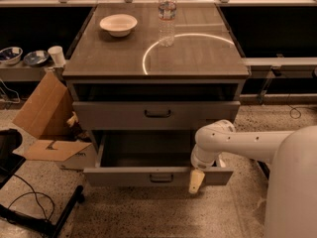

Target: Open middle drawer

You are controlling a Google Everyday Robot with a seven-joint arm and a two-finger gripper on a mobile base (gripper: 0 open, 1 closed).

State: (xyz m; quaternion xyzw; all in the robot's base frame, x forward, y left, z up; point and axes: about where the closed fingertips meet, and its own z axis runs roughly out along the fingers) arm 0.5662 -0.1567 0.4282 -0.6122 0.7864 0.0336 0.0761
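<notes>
The middle drawer (124, 175) is pulled out, showing its deep grey tray and a low front with a small dark bar handle (161, 178). Above it the taller-fronted grey drawer (114, 116) sits nearly closed. The lowest drawer is hidden beneath the open one. My gripper (196, 181) hangs at the right part of the open drawer's front, its beige tip pointing down over the front edge, to the right of the handle. The white arm (247, 142) reaches in from the right.
On the cabinet top (198, 58) stand a white bowl (118, 24) and a water bottle (167, 15). An open cardboard box (47, 118) lies left of the cabinet. A dark stand with cables (29, 202) is on the floor at lower left.
</notes>
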